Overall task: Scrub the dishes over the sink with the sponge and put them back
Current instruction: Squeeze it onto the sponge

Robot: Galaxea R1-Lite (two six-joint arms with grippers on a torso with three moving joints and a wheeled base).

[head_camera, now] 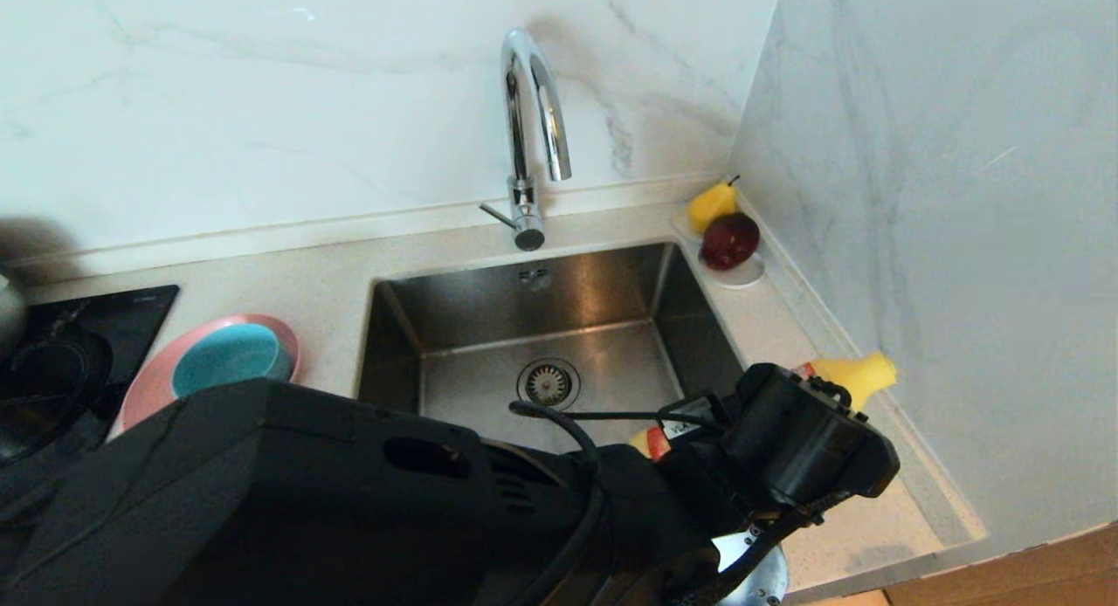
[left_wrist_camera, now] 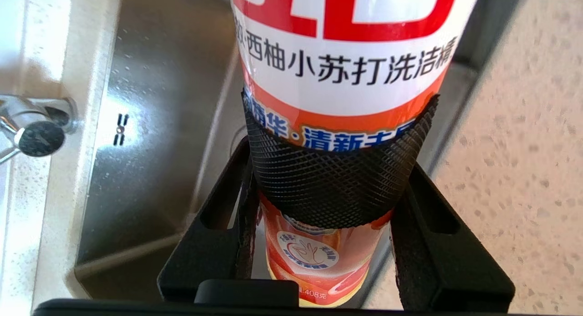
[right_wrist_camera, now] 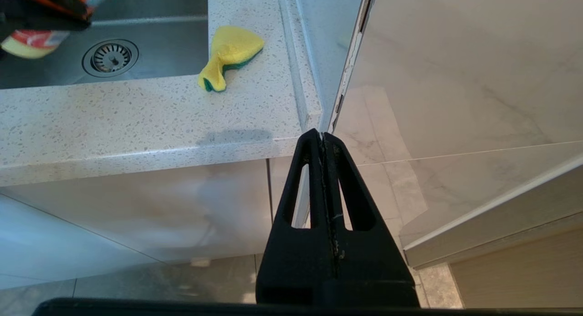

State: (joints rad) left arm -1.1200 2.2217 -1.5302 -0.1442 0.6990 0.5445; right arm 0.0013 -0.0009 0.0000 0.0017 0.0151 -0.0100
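My left gripper (left_wrist_camera: 332, 175) is shut on an orange and white detergent bottle (left_wrist_camera: 346, 56), round its black knurled band, above the right edge of the sink (head_camera: 559, 300). The bottle's base (head_camera: 651, 440) pokes out over the basin. The yellow sponge (head_camera: 860, 375) lies untouched on the counter right of the sink, and it also shows in the right wrist view as a fish-shaped sponge (right_wrist_camera: 230, 54). The dishes stand left of the sink: a teal bowl (head_camera: 227, 357) on a pink plate (head_camera: 144, 383). My right gripper (right_wrist_camera: 321, 136) hangs shut and empty above and just out past the counter's front edge.
A chrome tap (head_camera: 528, 126) arches over the basin's back, with the drain (head_camera: 548, 383) below it. A yellow pear (head_camera: 712, 204) and a dark red apple (head_camera: 729, 239) sit on a white saucer (head_camera: 742, 278) in the back corner. A black cooktop (head_camera: 79, 344) lies far left. A marble wall (head_camera: 917, 239) closes off the right.
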